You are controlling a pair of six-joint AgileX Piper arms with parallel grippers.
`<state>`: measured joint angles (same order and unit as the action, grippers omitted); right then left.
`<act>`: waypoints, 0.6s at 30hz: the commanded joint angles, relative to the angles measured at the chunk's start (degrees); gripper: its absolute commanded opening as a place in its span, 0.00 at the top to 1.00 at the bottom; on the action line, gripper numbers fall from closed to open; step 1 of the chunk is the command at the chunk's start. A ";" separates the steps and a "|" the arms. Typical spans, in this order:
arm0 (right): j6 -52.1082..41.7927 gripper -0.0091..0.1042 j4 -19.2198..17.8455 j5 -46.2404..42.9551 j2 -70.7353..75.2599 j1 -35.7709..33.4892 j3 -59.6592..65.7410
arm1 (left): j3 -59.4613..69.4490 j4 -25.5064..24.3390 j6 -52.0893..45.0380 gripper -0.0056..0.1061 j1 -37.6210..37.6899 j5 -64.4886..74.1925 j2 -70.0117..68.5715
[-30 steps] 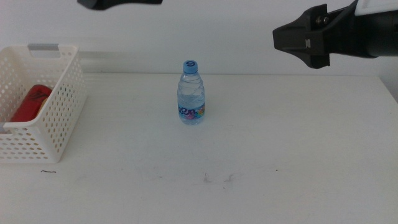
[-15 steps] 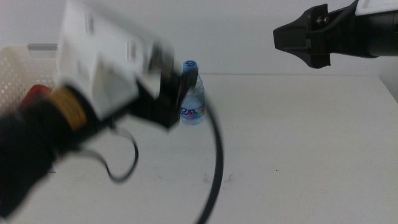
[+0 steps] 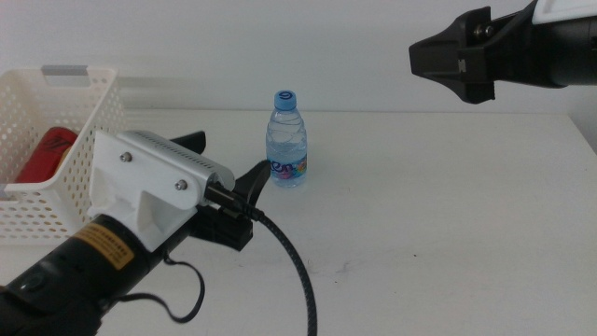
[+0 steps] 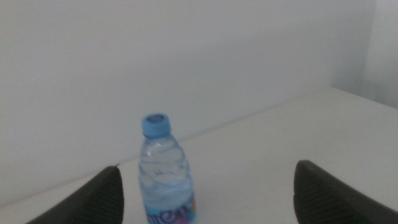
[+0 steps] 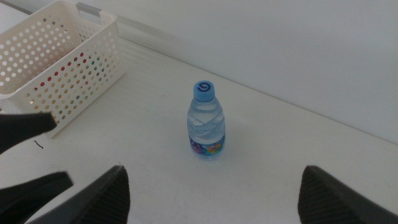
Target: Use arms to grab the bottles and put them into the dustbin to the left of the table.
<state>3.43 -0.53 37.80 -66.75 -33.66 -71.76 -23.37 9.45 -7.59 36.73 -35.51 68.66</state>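
Observation:
A small blue-capped water bottle [image 3: 287,140] stands upright on the white table [image 3: 420,215]. It also shows in the left wrist view [image 4: 165,174] and in the right wrist view [image 5: 206,121]. My left gripper [image 3: 229,161] is open, well above the table just left of and in front of the bottle, jaws pointing at it and not touching; its wrist view [image 4: 207,171] shows the bottle ahead, nearer one jaw. My right gripper [image 3: 457,58] is open and empty, high at the right [image 5: 214,171]. The red can [image 3: 42,154] lies in the dustbin [image 3: 89,177]. The yellow-liquid bottle is not in view.
The white perforated dustbin stands at the table's left edge, also seen in the right wrist view [image 5: 56,68]. The left arm's white wrist housing [image 3: 149,187] and black cable [image 3: 294,261] lie over the front left of the table. A white wall rises behind.
The left arm has swung down from the top of the picture to the front left. Its open gripper is now well above the table, left of and in front of the bottle. The right arm and bottle have not moved.

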 commanded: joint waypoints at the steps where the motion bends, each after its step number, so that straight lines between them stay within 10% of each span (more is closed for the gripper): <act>1: -0.30 0.14 -0.18 -0.39 0.09 -0.14 0.11 | -0.57 0.98 -1.17 0.11 -0.93 -4.90 2.80; 9: -0.30 0.14 -0.18 -0.39 0.09 -0.14 0.11 | -8.66 -5.71 6.53 0.11 -5.94 -9.73 18.11; 18: -0.30 0.14 -0.18 -0.39 0.09 -0.14 0.11 | -20.89 0.74 6.38 0.11 -5.94 -13.21 35.28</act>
<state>3.43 -0.53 37.80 -66.75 -33.66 -71.76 -42.21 8.47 -1.90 30.94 -47.49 101.74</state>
